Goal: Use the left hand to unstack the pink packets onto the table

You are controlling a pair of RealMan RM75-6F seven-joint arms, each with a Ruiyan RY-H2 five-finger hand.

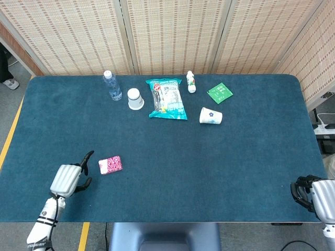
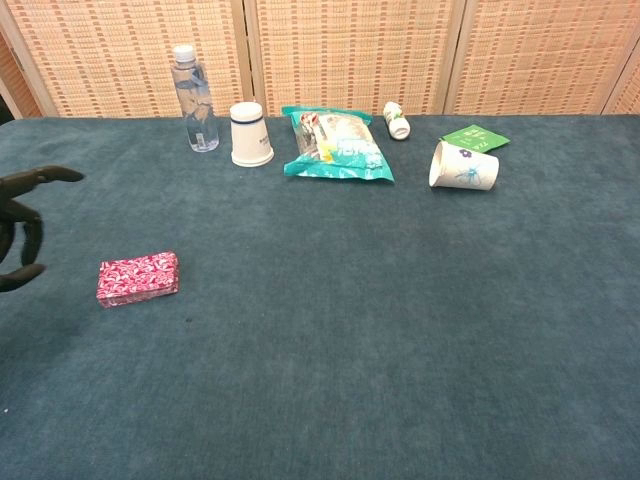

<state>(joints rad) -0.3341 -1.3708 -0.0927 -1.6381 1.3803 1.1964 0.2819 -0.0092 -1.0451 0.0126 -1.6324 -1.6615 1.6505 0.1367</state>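
Left hand (image 1: 70,177) was seen lower left, fingers spread, nothing held, just beside the pink packets (image 1: 110,164), apart from them. Right hand (image 1: 314,192) sat at the lower right edge, fingers curled in, empty. Packets lay stacked on the surface (image 1: 209,167), left of centre.

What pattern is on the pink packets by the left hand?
Pink packets: deep pink with a white swirly print, clearest in the chest view.
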